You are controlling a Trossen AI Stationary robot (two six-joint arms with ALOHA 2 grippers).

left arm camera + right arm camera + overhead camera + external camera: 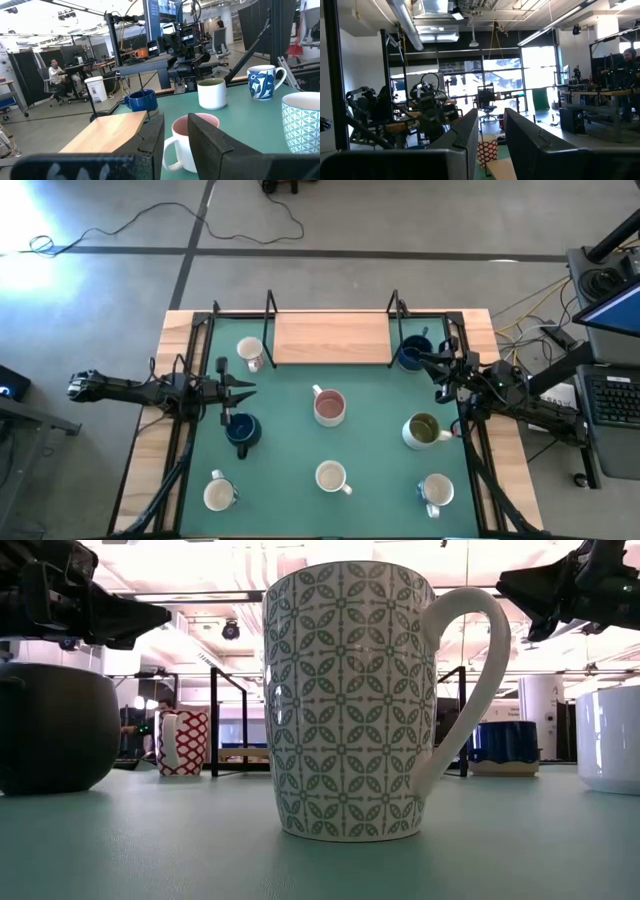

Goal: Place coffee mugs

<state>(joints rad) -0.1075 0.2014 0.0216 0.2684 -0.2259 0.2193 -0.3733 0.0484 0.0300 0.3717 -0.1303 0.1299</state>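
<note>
Progress: judged barely begun. Eight mugs stand loose on the green counter (300, 395); none rests on the wooden shelf (331, 339) at the far edge, the likeliest destination, though the task names none.

Left pincer (248, 392): over the counter's left side, fingers spread, holding nothing. A dark blue mug (242, 429) sits just beside and slightly below its tips in the high view. Ahead of it, toward the counter's middle, is the pink-inside mug (329, 408). Further toward the shelf is a white mug with red pattern (251, 353).

Right pincer (420, 358): over the far right corner, fingers spread with a narrow gap, as its wrist view shows, gripping nothing. A second dark blue mug (411, 354) stands well below its tips. The olive-inside mug (424, 430) stands nearer the front edge, well apart from it.

Remaining on the front row: a white mug (220, 495), a cream patterned mug (331, 477) and a blue-and-white patterned mug (436, 492), all upright.

Limits of observation:
- Only eight mugs are visible from above.
- The low view is largely blocked by the patterned mug close to the lens.
- The right wrist view looks over the counter into the room; only the red-patterned mug shows between its fingers.
- The right-hand blue mug stands on the counter and is not lifted.
</note>
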